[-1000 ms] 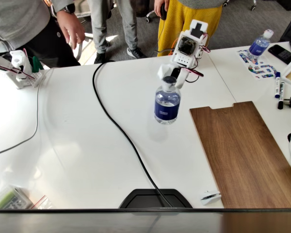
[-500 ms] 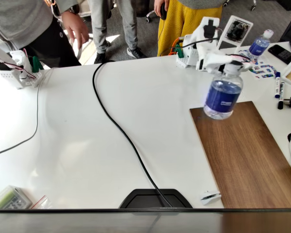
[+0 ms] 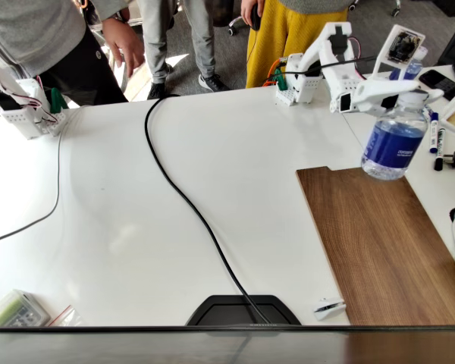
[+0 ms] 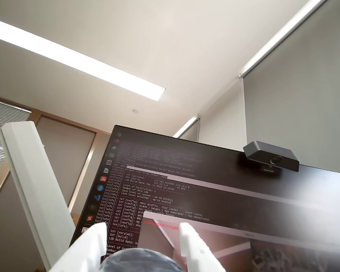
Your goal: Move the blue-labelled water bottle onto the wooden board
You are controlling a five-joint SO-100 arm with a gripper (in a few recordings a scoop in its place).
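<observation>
White arm: I see it reaching from its base at the bench's far edge out to the right in the fixed view.
Hand: clamped on the neck of the blue-labelled water bottle, which hangs tilted below it; in the wrist view the two white fingers sit either side of the bottle's cap.
Bottle position: held in the air, over the far right corner of the wooden board, not resting on it as far as I can tell.
Board: dark wood grain, lying flat on the white bench at the right, notch in its far short edge.
Cable: black, running across the bench from the far edge to a black base at the near edge.
Behind the bench: people standing, one hand hanging near the far left corner.
Markers: on the bench right of the bottle.
</observation>
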